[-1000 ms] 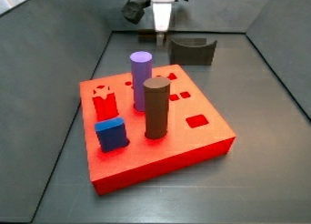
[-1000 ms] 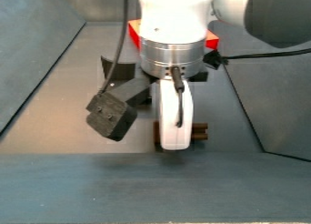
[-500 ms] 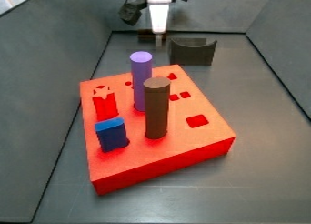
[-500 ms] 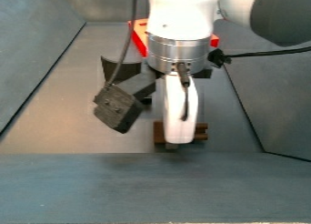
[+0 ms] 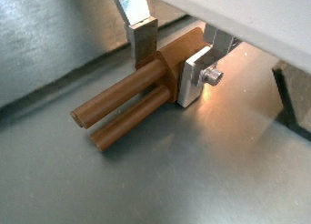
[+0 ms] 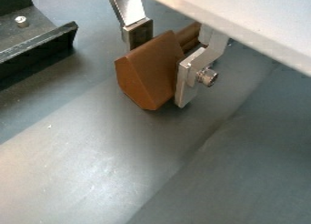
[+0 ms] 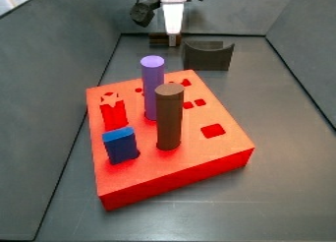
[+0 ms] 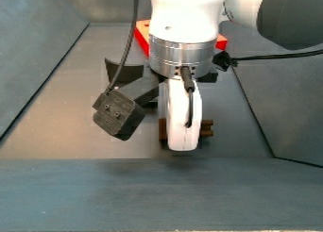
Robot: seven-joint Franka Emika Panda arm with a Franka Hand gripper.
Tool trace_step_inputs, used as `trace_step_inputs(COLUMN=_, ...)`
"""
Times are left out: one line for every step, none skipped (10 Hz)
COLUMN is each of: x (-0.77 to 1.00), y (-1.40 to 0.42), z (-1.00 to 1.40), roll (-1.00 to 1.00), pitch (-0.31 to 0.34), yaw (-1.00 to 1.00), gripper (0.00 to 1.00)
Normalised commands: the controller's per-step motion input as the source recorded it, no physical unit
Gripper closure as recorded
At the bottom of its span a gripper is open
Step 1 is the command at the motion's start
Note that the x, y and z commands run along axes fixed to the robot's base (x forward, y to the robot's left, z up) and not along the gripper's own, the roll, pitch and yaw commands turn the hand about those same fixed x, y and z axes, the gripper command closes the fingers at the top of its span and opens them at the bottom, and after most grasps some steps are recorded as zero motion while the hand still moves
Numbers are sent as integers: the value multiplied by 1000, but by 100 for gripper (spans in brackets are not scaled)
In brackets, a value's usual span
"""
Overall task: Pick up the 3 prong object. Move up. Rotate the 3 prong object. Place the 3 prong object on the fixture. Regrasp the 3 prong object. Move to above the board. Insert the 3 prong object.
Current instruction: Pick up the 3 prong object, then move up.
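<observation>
The red board (image 7: 197, 152) fills the middle of the floor in a side view, carrying a purple cylinder (image 7: 152, 87), a taller dark-brown cylinder (image 7: 170, 116), a blue block (image 7: 121, 145) and a red piece (image 7: 114, 112), and it is not yet involved. The fixture (image 7: 209, 54) stands behind it near the back wall, just beside the gripper (image 7: 171, 31), which is low at the floor there. Both wrist views show the silver fingers (image 5: 195, 68) clamped on the 3 prong object (image 5: 134, 100), its brown prongs lying along the grey floor. Judging from this, the pick-up is the step in hand: the lift should go straight up, keeping the clamp firm so the piece does not twist, and clear of the fixture beside it.
</observation>
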Motion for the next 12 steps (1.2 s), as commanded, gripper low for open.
trace_step_inputs(x=0, y=0, z=0, roll=0, pitch=0, yaw=0, gripper=100)
trace_step_inputs(x=0, y=0, z=0, roll=0, pitch=0, yaw=0, gripper=100)
trace_step_inputs(x=0, y=0, z=0, roll=0, pitch=0, yaw=0, gripper=100)
trace_step_inputs(x=0, y=0, z=0, roll=0, pitch=0, yaw=0, gripper=100)
trace_step_inputs(x=0, y=0, z=0, roll=0, pitch=0, yaw=0, gripper=100)
trace_step_inputs(x=0, y=0, z=0, roll=0, pitch=0, yaw=0, gripper=100)
trace_step_inputs(x=0, y=0, z=0, roll=0, pitch=0, yaw=0, gripper=100)
trace_step_inputs(x=0, y=0, z=0, roll=0, pitch=0, yaw=0, gripper=100)
trace_step_inputs(x=0, y=0, z=833, roll=0, pitch=0, yaw=0, gripper=100)
trace_step_inputs(x=-58, y=-56, z=812, roll=-16, pitch=28, yaw=-13, gripper=100)
trace_step_inputs(x=-94, y=-53, z=678, roll=-1, pitch=53, yaw=-17, gripper=100)
trace_step_inputs(x=-67, y=-35, z=550, roll=13, pitch=72, yaw=-16, gripper=100)
